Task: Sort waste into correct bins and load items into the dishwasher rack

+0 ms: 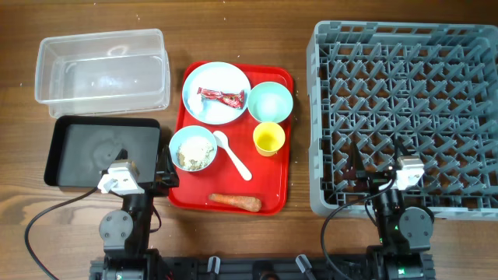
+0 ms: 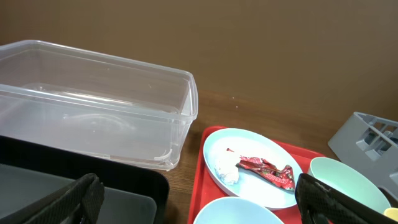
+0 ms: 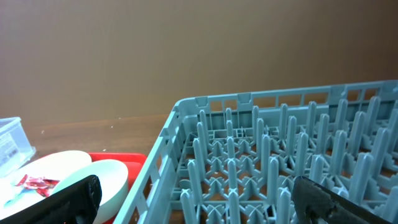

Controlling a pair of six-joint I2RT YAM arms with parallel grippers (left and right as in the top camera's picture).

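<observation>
The left gripper (image 2: 199, 200) and right gripper (image 3: 199, 198) are hanging at the front edge, both spread wide and holding nothing. Sorting is seemingly just starting: the wrapper (image 1: 222, 97) is lying on the plate (image 1: 233, 74), mid-bench. Next, likely, the left is pinching it for the tub (image 1: 47, 54), far-left corner.

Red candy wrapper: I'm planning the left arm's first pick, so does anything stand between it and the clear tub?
Nothing visible does. The wrapper lies exposed on the plate, and only table surface separates the red tray from the clear tub.
</observation>
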